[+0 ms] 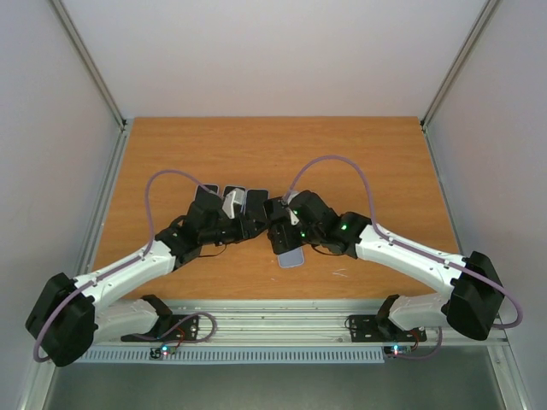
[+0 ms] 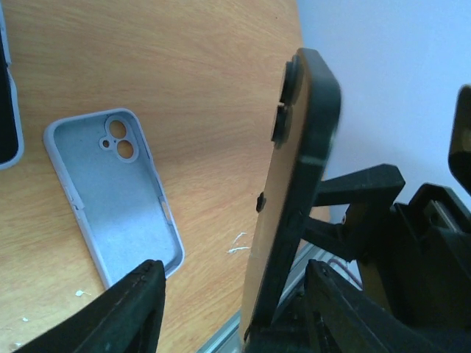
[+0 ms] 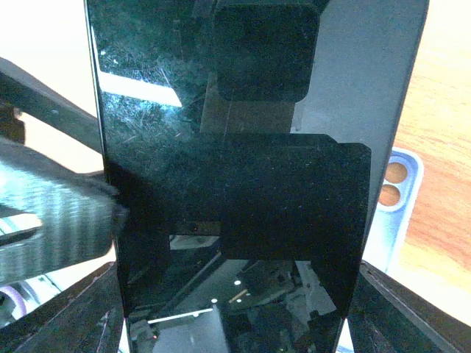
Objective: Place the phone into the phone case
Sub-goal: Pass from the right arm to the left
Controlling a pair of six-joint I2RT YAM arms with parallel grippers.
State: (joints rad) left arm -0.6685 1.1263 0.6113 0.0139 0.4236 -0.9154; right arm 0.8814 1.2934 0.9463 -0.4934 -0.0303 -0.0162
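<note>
The black phone (image 3: 235, 132) stands upright, and my right gripper (image 3: 235, 294) is shut on its two long edges. Its screen fills the right wrist view. In the left wrist view the phone (image 2: 298, 169) shows edge-on, camera bumps at the top. It stands between the spread fingers (image 2: 140, 298) of my open left gripper (image 2: 235, 283), closer to the right finger. The light blue phone case (image 2: 114, 195) lies open side up on the table, just in front of the phone. In the top view the case (image 1: 291, 257) lies just in front of both grippers, left (image 1: 255, 224) and right (image 1: 280, 232).
The wooden table (image 1: 376, 162) is walled in white on three sides. A dark object with a pale rim (image 2: 6, 110) lies at the left edge of the left wrist view. The metal rail (image 1: 273, 320) runs along the near edge. Small white scratches (image 2: 239, 243) mark the wood.
</note>
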